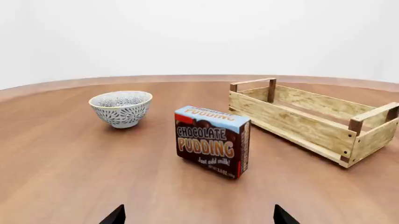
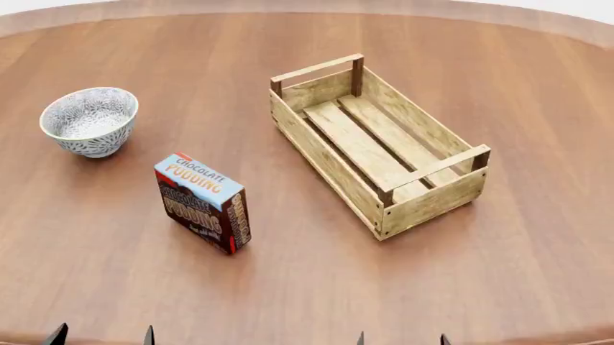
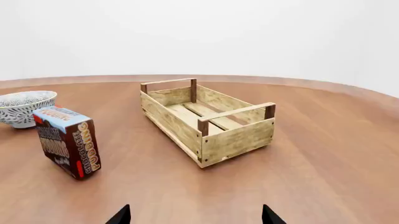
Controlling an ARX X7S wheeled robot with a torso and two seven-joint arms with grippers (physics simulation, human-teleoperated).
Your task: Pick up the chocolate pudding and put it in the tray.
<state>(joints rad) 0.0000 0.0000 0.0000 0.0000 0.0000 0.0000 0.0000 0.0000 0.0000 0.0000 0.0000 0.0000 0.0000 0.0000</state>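
Pudding (image 2: 203, 203) stands between bowl (image 2: 89, 121) and tray (image 2: 376, 144), apart from both.

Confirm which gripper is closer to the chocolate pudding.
Left. The left gripper sits just below the chocolate pudding in the head view; the right gripper is farther right, below the tray.

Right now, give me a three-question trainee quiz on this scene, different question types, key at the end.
1. True or false: the chocolate pudding already lies inside the tray.
2. Multiple choice: in the head view, what stands left of the carton and farther from the robot? A) a mug B) the bowl C) a plate
3. Fill in: the left gripper and the right gripper both hold ____.

Key: 1 false, it stands upright on the table beside the tray. 2 B. 3 nothing; both look open.
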